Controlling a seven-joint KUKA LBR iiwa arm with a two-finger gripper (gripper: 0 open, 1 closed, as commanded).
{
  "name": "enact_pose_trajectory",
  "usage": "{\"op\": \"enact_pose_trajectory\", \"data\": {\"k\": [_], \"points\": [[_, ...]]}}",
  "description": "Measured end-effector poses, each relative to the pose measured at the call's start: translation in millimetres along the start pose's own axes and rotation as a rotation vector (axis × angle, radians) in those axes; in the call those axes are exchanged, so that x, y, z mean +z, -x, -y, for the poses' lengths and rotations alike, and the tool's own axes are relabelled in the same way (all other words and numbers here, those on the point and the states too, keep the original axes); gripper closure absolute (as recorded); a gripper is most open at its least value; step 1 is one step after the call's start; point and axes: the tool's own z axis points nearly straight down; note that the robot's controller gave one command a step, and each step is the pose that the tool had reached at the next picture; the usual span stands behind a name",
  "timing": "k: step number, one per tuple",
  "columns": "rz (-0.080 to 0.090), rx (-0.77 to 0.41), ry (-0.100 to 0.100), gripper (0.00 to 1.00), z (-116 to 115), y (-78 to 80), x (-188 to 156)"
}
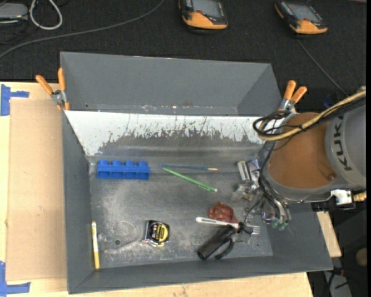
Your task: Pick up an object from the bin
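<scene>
As the arm reaches in from the right, its gripper [251, 208] hangs low over the right end of the grey bin [173, 91], beneath the orange wrist cover [294, 159] and a knot of cables. That low posture suits working at floor level.

Gripper state: I cannot tell how wide it is set, because wrist and wiring stand in the way. Nothing is seen held in it.

Contents, nearest first:

1. Reddish-brown lump [221, 212], rounded, on the bin floor just beside the gripper, on the side toward the bin's middle. I judge it the likeliest pick, being closest and standing proud of the floor. It is not gripped.
2. Slim white piece [210, 221], flat on the floor, at the lump's front edge and running toward the gripper.
3. Black-handled tool [213, 247], perhaps pliers or scissors, near the front wall, just in front of the gripper.
4. Green stick [188, 179], lying aslant at mid-floor, its right end near the gripper.
5. Blue studded block [123, 169], long, at the foot of the back slope, well apart.
6. Black-and-yellow tape measure [156, 232], front middle, apart.
7. Yellow pencil [94, 245], along the left wall's foot, farthest off.

Everything lies flat and loose, apparently settled on the level floor below the sloping walls.
</scene>
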Motion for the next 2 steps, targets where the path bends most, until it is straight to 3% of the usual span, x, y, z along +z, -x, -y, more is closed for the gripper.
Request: {"op": "enact_pose_trajectory", "data": {"k": [1,2], "points": [[-0.004,-0.019,0.003,0.0,0,23.3,58],[0.003,-0.033,0.002,1.0,17,17.9,58]]}}
